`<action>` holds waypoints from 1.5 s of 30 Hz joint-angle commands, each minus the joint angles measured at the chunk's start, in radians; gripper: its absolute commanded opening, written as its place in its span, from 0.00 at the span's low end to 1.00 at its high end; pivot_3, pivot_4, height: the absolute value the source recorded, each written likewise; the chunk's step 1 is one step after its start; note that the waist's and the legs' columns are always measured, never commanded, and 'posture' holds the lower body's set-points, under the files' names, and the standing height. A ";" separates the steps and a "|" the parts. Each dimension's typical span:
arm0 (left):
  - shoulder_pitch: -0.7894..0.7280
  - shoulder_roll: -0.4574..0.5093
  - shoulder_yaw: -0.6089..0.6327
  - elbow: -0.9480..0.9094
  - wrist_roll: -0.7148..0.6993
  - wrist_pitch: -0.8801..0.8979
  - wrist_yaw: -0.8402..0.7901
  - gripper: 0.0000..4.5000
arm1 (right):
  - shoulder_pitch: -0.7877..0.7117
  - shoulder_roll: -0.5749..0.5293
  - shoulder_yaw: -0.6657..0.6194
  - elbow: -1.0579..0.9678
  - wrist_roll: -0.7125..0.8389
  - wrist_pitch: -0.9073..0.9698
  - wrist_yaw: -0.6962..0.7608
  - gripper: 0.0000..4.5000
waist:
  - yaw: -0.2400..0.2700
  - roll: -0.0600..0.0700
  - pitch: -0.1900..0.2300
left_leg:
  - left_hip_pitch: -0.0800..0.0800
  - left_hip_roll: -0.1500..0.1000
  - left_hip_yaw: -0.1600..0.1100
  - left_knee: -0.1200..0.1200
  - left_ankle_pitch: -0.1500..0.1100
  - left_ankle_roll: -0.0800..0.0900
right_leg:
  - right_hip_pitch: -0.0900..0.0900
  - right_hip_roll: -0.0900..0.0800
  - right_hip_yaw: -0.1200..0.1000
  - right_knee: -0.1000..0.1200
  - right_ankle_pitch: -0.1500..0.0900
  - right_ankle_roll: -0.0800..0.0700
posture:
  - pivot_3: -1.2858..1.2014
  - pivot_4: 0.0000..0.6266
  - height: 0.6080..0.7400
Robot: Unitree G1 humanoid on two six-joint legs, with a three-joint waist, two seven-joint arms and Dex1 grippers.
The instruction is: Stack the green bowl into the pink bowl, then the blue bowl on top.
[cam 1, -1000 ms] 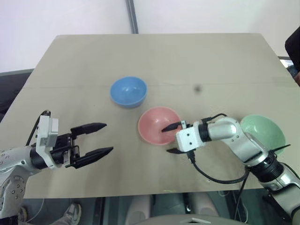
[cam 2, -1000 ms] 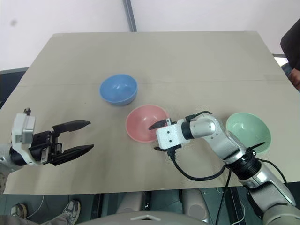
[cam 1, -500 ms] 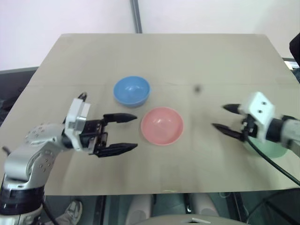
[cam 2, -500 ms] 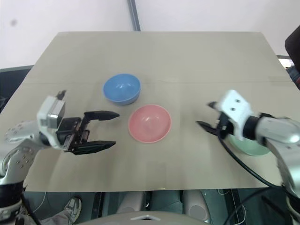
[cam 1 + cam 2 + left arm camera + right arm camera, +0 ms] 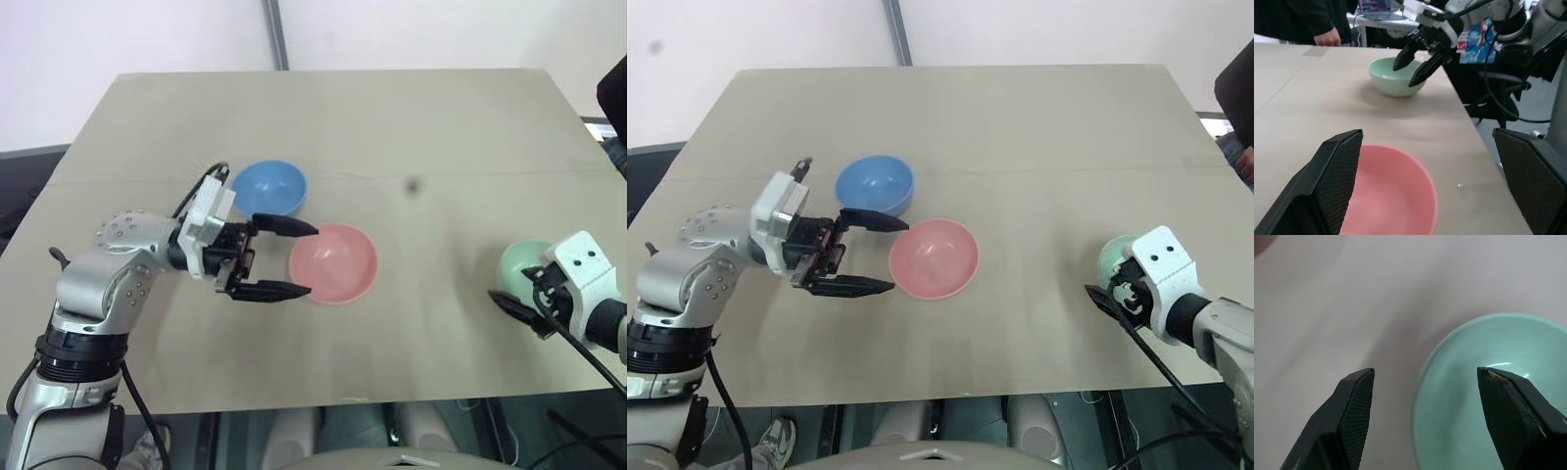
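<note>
left hand (image 5: 302, 259): fingers spread wide, just left of the pink bowl (image 5: 334, 263)
right hand (image 5: 1418, 62): spread, straddling the green bowl's (image 5: 517, 262) left rim
blue bowl (image 5: 267, 189): far-left, alone

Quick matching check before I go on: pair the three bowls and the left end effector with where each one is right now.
Things:
1. smooth mint-green bowl
2. smooth salmon-pink bowl
3. smooth sky-blue bowl
4. left end effector

Places:
A. mid-table, empty, nearest the left end effector's fingertips
B. near the table's right edge, under the open right end effector
C. just beyond the pink bowl, farther from the robot
D. open, fingertips at the pink bowl's left rim

Pairs: 1-B, 2-A, 3-C, 4-D
</note>
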 commanded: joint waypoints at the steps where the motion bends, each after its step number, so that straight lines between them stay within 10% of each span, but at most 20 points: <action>1: -0.003 0.013 0.007 -0.018 0.020 -0.025 -0.008 1.00 | 0.028 0.010 0.027 0.023 -0.008 -0.023 -0.046 0.70 | 0.000 0.000 0.000 | 0.000 0.000 0.000 0.000 0.000 0.000 | 0.000 0.000 0.000 0.000 0.000 0.000 | 0.52 0.24 1.00; 8: 0.021 0.030 0.020 -0.044 0.029 -0.025 0.003 1.00 | 0.075 -0.015 0.080 0.086 -0.012 -0.125 -0.081 0.03 | -0.001 -0.002 -0.001 | 0.001 0.000 0.000 0.000 0.000 0.000 | 0.000 0.000 0.000 0.001 0.000 0.000 | 0.52 0.24 1.00; 15: 0.046 0.023 0.047 -0.050 0.000 0.005 0.037 1.00 | 0.070 -0.130 0.212 0.071 -0.058 -0.585 0.029 0.03 | -0.002 -0.002 -0.002 | 0.001 0.001 0.001 0.001 0.000 0.000 | 0.000 0.000 0.000 0.001 0.000 0.000 | 0.52 0.24 1.00; 39: 0.464 0.001 0.304 -0.125 -0.035 -0.030 0.177 1.00 | -0.477 0.019 0.827 0.574 -0.199 -1.321 0.486 0.03 | 0.000 -0.003 -0.001 | 0.000 0.002 -0.008 0.003 0.000 0.000 | 0.000 -0.002 -0.003 0.001 0.000 0.000 | 0.52 0.24 1.00; 45: 0.518 -0.011 0.330 -0.136 -0.030 -0.059 0.180 1.00 | -0.495 0.060 0.838 0.607 -0.210 -1.330 0.499 0.47 | 0.000 -0.003 -0.001 | 0.000 0.003 -0.008 0.003 0.000 -0.001 | 0.000 -0.002 -0.002 0.001 0.000 0.000 | 0.52 0.24 1.00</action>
